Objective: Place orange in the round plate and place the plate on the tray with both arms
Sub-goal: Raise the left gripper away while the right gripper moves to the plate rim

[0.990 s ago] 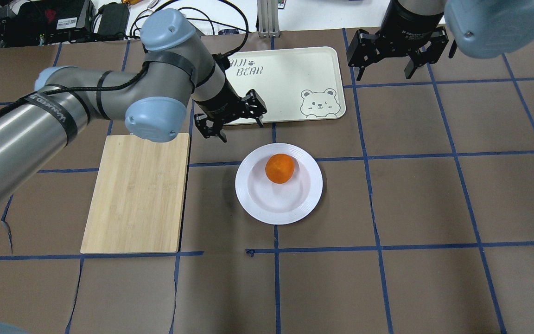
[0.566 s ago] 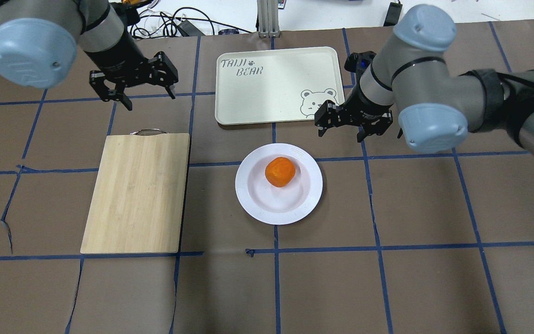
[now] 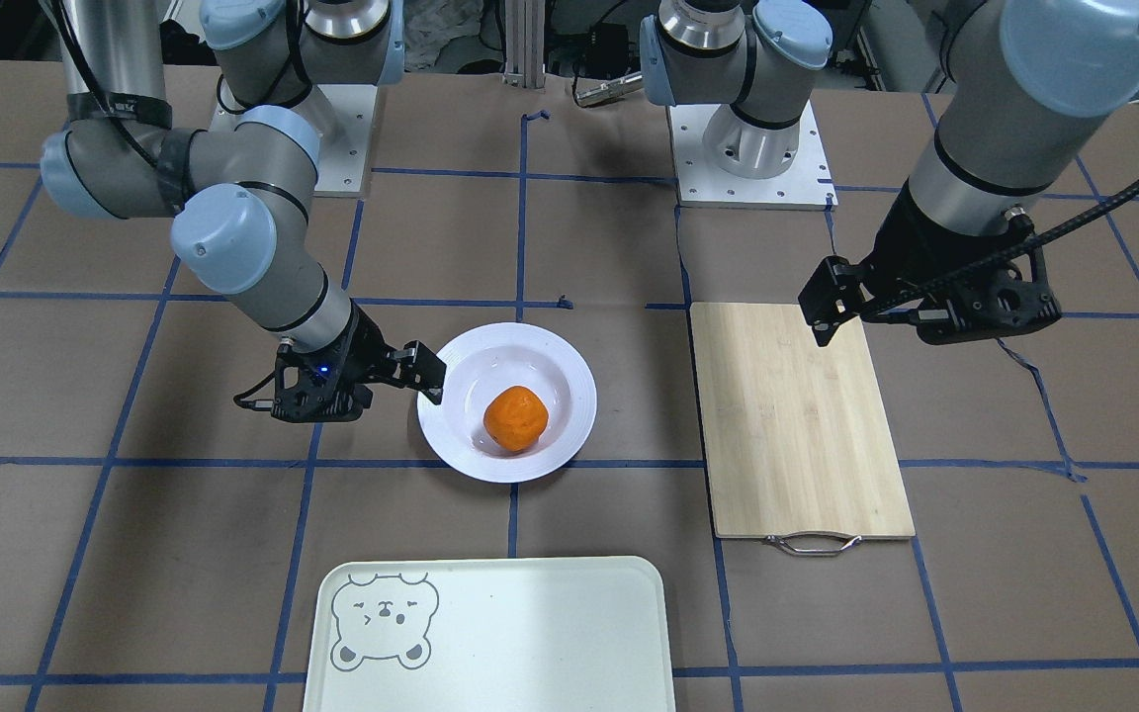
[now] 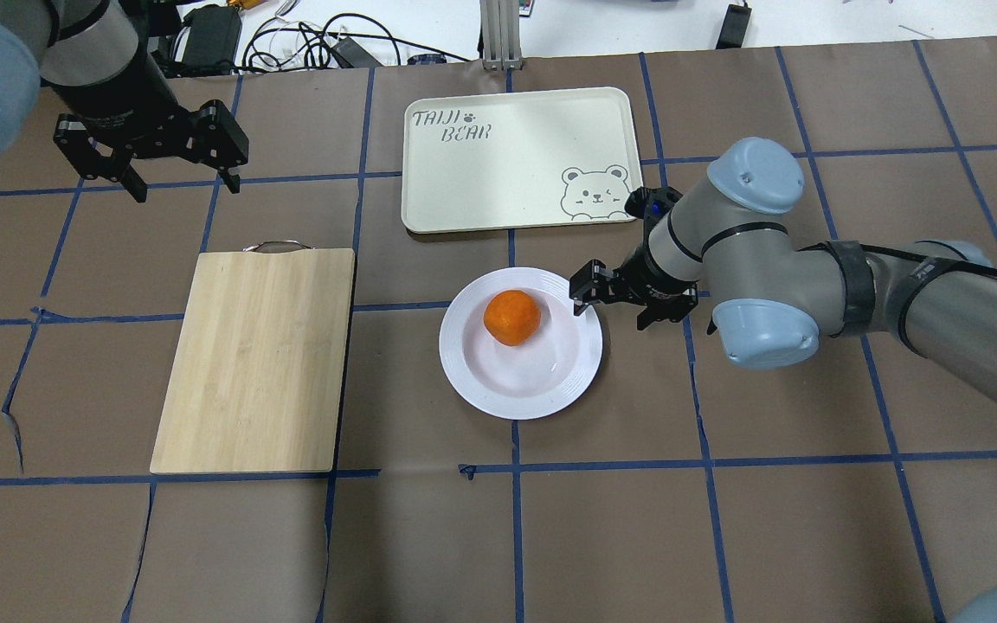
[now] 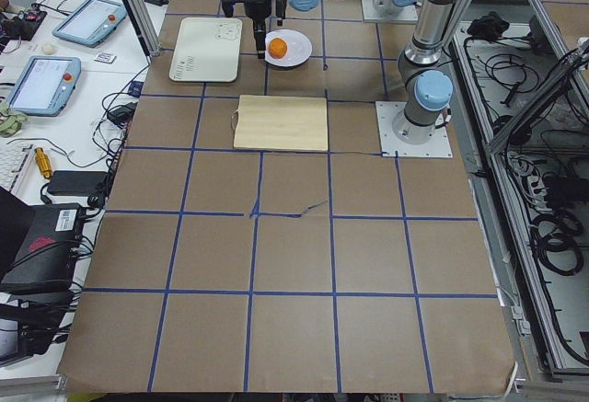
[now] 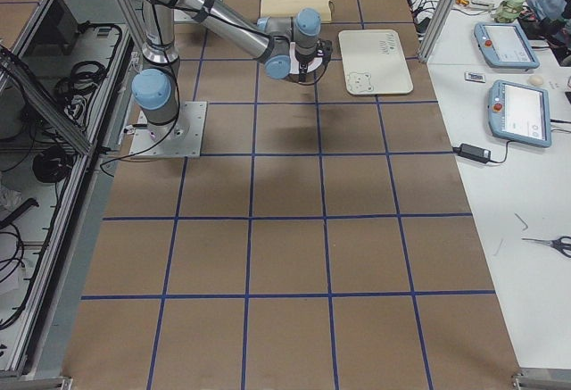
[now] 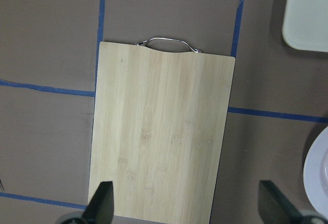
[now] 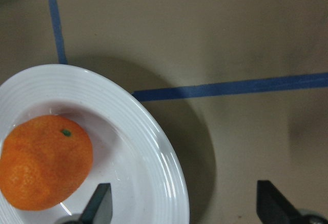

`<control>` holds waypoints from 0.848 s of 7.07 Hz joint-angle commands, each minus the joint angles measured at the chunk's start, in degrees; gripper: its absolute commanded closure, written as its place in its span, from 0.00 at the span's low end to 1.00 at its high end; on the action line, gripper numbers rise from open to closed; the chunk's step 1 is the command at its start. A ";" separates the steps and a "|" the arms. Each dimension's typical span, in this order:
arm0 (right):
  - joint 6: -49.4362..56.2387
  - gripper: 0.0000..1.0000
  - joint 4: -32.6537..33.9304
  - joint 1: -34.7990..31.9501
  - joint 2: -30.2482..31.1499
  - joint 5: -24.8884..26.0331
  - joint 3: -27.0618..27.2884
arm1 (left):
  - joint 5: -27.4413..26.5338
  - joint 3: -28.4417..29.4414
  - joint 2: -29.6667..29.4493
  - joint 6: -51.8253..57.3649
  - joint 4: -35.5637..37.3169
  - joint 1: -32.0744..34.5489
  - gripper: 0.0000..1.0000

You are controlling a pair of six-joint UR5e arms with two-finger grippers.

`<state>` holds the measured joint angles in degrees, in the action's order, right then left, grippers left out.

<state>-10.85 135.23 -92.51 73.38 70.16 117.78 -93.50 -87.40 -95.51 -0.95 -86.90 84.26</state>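
Orange: sits inside the round plate, in the sunken centre, on the side nearer the tray. Contact with the plate only.

Round plate: flat on the tabletop near its middle. It is not on the tray and is separated from it by a strip of bare table.

Tray: lies at the middle of the tabletop's far edge, opposite the robot. Its bear face is in the corner nearest the right arm. Nothing rests on it.

Right gripper: low at the plate's rim on the robot's right side. Its fingers are spread wide. One tip is over the plate's inner slope near the orange, the other outside the rim over the table. Contact with the rim cannot be confirmed, and nothing is held.

Left gripper: raised, over the left part of the tabletop. It is above the cutting board. Fingers are parted and nothing is between them.

Cutting board: flat on the table to the robot's left of the plate, apart from it.
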 commanded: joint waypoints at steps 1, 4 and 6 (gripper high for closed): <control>-4.95 0.00 1.71 -0.65 -1.91 -3.34 1.13 | 2.53 -0.66 1.02 0.33 -0.02 -0.06 0.00; -7.16 0.00 1.62 -1.71 -3.15 -6.70 1.66 | 2.54 -0.66 1.20 1.21 0.15 -0.23 0.00; -9.36 0.00 3.53 -3.11 -4.46 -6.70 1.75 | 2.62 -0.40 1.72 1.12 0.07 -0.23 0.00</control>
<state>-19.17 137.44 -94.80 69.85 63.53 119.49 -90.90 -87.96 -94.07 0.14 -86.86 84.05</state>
